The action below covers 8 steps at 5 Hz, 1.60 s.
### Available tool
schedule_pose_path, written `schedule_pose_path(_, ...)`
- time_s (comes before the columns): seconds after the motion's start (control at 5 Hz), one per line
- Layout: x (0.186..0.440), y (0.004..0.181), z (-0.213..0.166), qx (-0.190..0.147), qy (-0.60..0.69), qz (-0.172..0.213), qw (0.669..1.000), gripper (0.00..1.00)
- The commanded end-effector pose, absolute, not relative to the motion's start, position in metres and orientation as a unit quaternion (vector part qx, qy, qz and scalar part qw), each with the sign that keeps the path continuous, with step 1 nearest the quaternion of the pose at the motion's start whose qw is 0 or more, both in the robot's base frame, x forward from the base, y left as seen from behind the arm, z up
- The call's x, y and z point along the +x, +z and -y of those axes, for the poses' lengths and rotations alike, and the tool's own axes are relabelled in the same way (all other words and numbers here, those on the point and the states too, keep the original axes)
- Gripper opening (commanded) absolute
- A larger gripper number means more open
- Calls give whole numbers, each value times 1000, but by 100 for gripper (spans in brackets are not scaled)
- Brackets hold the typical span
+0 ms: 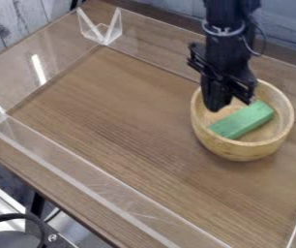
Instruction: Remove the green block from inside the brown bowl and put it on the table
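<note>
The green block (245, 121) lies inside the brown bowl (209, 135) at the right of the table (125, 126). My gripper (225, 101) hangs over the bowl's left inner part, its dark fingers pressed together and pointing down, shut on nothing. Its tip sits just above the block's lower left end; whether it touches the block I cannot tell. The arm covers part of the bowl's far rim.
Low clear acrylic walls (60, 165) edge the tabletop on all sides, with a clear bracket (99, 27) at the back left corner. A dark round object (21, 232) shows below the front edge.
</note>
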State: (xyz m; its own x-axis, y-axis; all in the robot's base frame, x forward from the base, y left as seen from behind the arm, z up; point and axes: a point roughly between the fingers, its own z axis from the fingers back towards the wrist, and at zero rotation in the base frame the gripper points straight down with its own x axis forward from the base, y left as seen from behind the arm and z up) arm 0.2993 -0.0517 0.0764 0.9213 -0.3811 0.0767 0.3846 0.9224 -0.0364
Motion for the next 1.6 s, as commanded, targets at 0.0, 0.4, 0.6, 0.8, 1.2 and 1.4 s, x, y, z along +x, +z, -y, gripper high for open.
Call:
schedule_pose_path(0.0, 314, 85, 62, -25, -206, 61, 976, 0)
schedule_pose_path(0.4, 321, 71, 72, -29, -220, 54, 974, 0)
schedule_pose_path(0.6, 323, 67, 75, -31, -223, 52, 973, 0)
schedule_pose_path(0.8, 324, 64, 76, -32, -226, 51, 972, 0)
schedule_pose_path(1.2, 327, 59, 79, -35, -229, 49, 971, 0)
schedule_pose_path(1.4, 327, 57, 80, -36, -231, 48, 971, 0)
